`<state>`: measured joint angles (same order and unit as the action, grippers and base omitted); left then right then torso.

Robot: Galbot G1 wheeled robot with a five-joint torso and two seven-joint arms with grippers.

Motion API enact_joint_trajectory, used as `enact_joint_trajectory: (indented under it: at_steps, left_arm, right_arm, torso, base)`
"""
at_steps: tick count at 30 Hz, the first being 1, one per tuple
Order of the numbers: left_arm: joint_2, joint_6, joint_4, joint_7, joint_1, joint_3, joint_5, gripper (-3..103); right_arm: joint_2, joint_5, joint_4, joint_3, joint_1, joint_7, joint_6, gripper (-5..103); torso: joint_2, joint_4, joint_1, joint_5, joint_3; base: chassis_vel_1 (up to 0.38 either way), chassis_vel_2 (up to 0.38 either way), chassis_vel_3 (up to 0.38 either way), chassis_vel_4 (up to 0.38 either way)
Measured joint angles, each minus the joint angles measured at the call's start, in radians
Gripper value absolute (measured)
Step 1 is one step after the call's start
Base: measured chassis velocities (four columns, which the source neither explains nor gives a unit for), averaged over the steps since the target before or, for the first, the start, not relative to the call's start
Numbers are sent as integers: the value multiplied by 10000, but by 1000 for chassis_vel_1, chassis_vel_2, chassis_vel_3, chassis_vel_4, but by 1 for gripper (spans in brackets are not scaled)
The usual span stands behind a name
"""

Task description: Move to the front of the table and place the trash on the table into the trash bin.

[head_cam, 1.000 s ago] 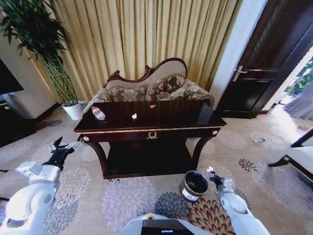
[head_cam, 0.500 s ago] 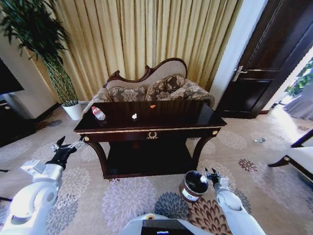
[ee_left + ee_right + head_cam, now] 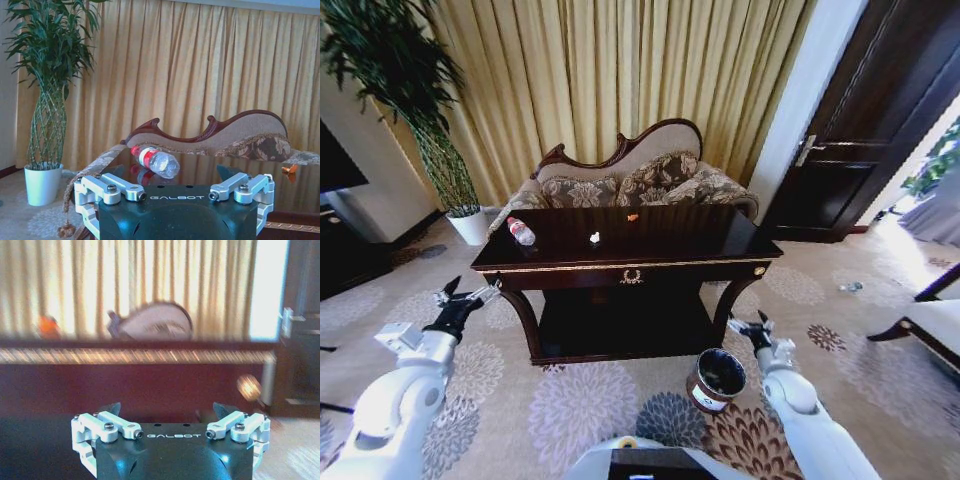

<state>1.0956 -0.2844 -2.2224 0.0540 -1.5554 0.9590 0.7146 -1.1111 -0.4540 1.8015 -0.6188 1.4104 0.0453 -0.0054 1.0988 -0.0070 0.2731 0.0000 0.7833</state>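
The dark wooden table (image 3: 670,235) stands ahead of me, its gold-trimmed front rail (image 3: 150,356) close in the right wrist view. On its top lie a clear bottle (image 3: 522,232) with a red label, a white scrap (image 3: 595,238) and an orange scrap (image 3: 633,216). The bottle (image 3: 155,160) and orange scrap (image 3: 289,169) also appear in the left wrist view. The trash bin (image 3: 717,380) sits on the carpet by the table's right front leg. My left gripper (image 3: 470,292) hovers open off the table's left front corner. My right gripper (image 3: 750,322) is open just above and right of the bin.
A carved floral sofa (image 3: 630,180) stands behind the table before gold curtains. A white plant pot (image 3: 470,225) is at the back left, a dark door (image 3: 880,120) at the right, and a chair (image 3: 930,320) at the right edge. Patterned carpet lies in front.
The right arm has risen and reached forward. The right gripper moved from beside the bin up toward the table's right leg; the left gripper edged closer to the table's left corner.
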Motion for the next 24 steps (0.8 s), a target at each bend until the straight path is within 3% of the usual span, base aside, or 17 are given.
enact_joint_trajectory:
  at_steps: [11, 24]
  left_arm:
    - [-16, -19, -109, 10, -92, 144, 46, 100]
    - [1, -209, -200, -40, -126, 336, 196, 100]
  right_arm:
    - [766, -1533, 2533, -34, -127, 244, -1173, 100]
    - [854, -1451, 2590, -124, -35, 62, -1286, 100]
  torso:
    - [0, 0, 0, 0, 0]
    - [0, -1, 0, 1, 0]
  base:
    - [0, 0, 0, 0]
    - [0, 0, 0, 0]
